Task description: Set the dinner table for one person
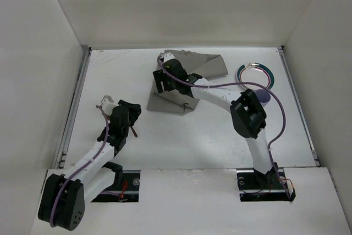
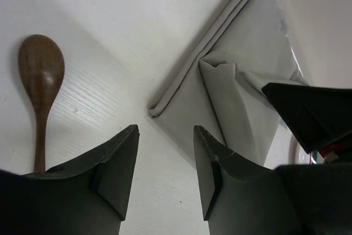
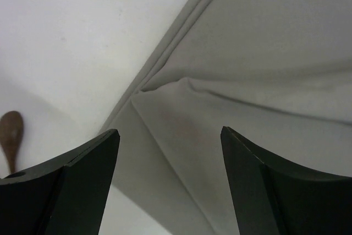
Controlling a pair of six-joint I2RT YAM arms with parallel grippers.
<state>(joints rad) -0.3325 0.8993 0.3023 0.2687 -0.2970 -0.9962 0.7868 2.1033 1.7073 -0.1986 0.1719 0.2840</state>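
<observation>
The white worktop [image 1: 220, 136] fills the floor of a white-walled box, with thin metal rails along its side edges. Both arms are bolted at its near edge.

The right arm rises from its base, bends sharply at the elbow over the right half of the worktop and then reaches far to the left and away. Its wrist ends over the left part of a grey cloth mat [image 1: 168, 102]. The right hand [image 3: 169, 133] points down at this mat. Its two dark fingers stand wide apart and nothing is between them, so the hand is open and holds nothing. Under it the mat is not flat: one part is folded over and there are soft creases. The mat lies in the far middle of the worktop.

The left arm leans forward from its base on the left side, and its wrist is over the left half of the worktop. The left hand [image 2: 165, 130] is also open, with a clear gap between the fingers and only bare worktop in this gap. A wooden spoon [image 2: 39, 81] lies flat beside it, and its handle goes out of view behind one finger. A corner of the mat is near, in front of this hand.

A plate [image 1: 255, 75] with a coloured rim rests at the far right, beside the mat.
</observation>
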